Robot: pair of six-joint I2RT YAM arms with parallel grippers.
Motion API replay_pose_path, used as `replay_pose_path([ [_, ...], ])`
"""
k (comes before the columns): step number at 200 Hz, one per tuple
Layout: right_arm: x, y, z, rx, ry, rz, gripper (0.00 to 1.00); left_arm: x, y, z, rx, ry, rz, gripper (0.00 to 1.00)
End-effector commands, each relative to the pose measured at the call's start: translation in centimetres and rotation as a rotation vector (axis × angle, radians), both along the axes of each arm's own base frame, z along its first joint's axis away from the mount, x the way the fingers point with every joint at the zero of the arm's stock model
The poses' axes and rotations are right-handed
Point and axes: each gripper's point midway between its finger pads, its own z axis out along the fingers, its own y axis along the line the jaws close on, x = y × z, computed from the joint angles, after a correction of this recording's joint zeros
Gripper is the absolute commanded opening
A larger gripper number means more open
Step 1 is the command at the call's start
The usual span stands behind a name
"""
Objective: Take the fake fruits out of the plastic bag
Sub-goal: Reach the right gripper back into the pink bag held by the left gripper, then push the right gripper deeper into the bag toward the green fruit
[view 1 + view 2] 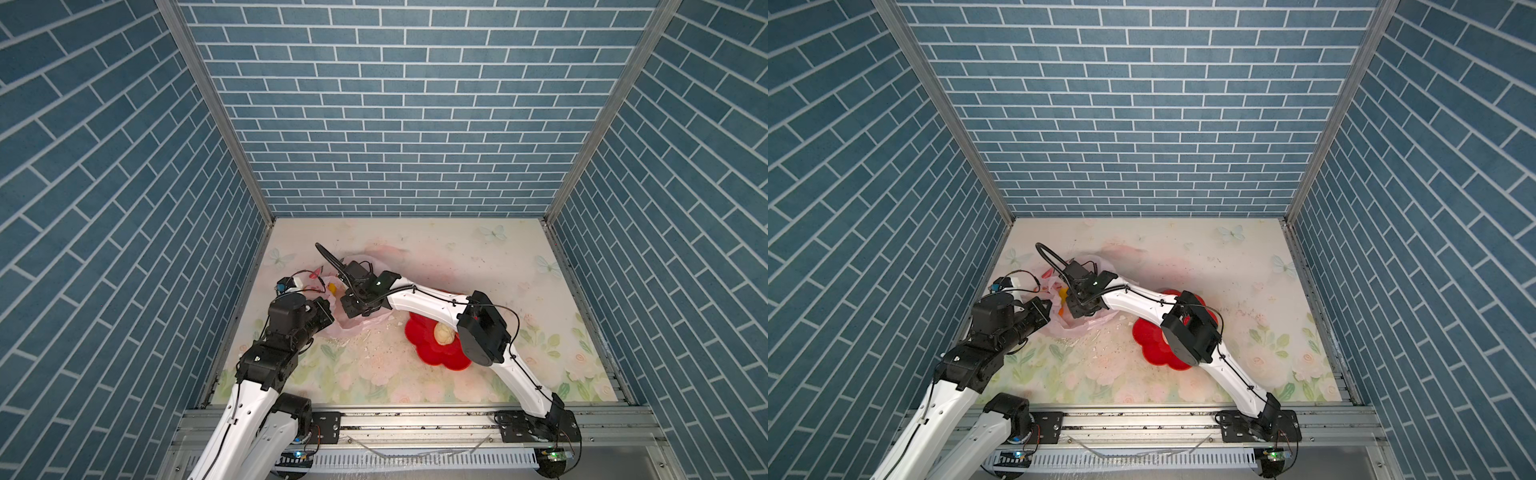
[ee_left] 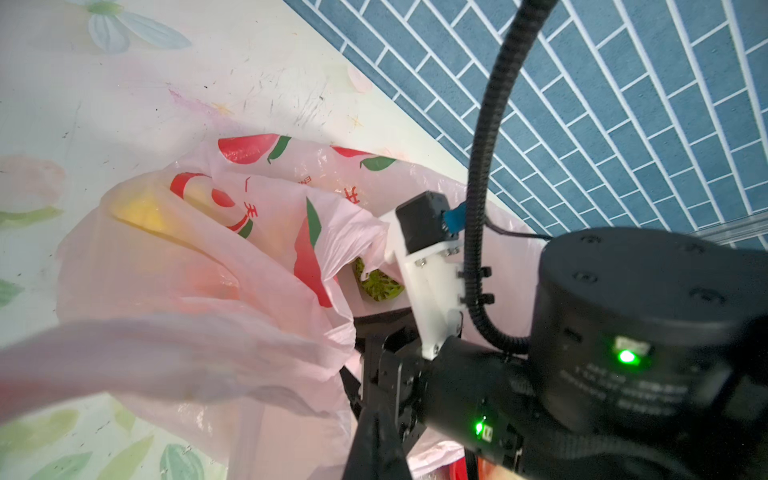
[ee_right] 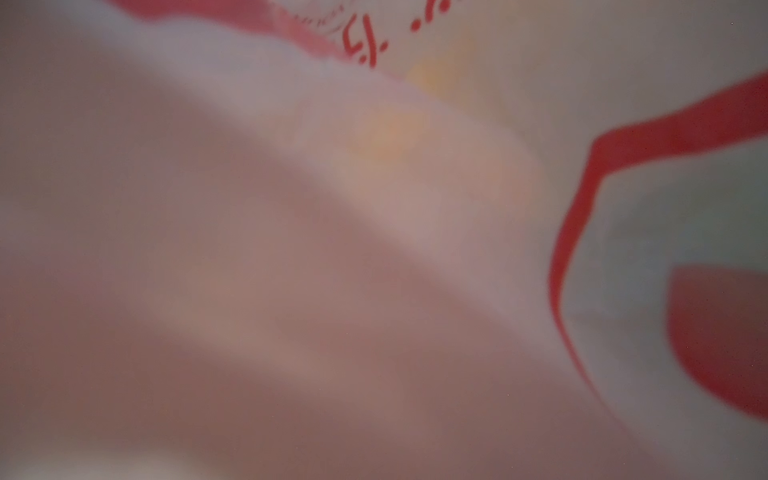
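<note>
Where the left arm comes in from the near left corner, the left gripper [image 1: 328, 311] sits at the near edge of the bag [image 1: 357, 328], jaws closed on its film; the left wrist view shows that film as a blurred pink band close to the lens. The bag lies crumpled on the table [image 1: 478, 266] toward the left wall, mouth gaping. Inside, a yellow fruit [image 2: 141, 212] shows through the film, and a bumpy green fruit [image 2: 378, 284] lies at the opening beside the right arm's wrist. Reaching across the middle, the right gripper [image 1: 350, 309] is down inside the bag's mouth. Film covers the right wrist view, so though its jaws are partly open I cannot tell whether they hold anything. Right of the bag and near it, partly under the right arm, a red bowl [image 1: 428, 353] holds one cream fruit [image 1: 444, 333]
</note>
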Motion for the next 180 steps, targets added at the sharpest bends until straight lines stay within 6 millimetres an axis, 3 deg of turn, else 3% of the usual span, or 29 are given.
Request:
replay_pose_path([
  [1, 2.9, 1.0, 3.3, 0.072, -0.108, -0.052, 0.37, -1.3, -0.1, -2.0, -0.006, 0.06, -0.012, 0.0],
  [42, 5.2, 0.3, 3.8, 0.046, -0.196, -0.082, 0.42, -2.4, -0.4, -4.0, -0.031, 0.101, -0.029, 0.0],
  [140, 8.4, -1.7, 2.7, -0.036, -0.274, -0.159, 0.62, -2.9, -1.1, -5.2, -0.054, 0.118, -0.069, 0.0],
  [180, 9.3, -2.3, 3.2, -0.06, -0.317, -0.168, 0.66, -2.5, -1.3, -5.0, -0.056, 0.109, -0.073, 0.0],
])
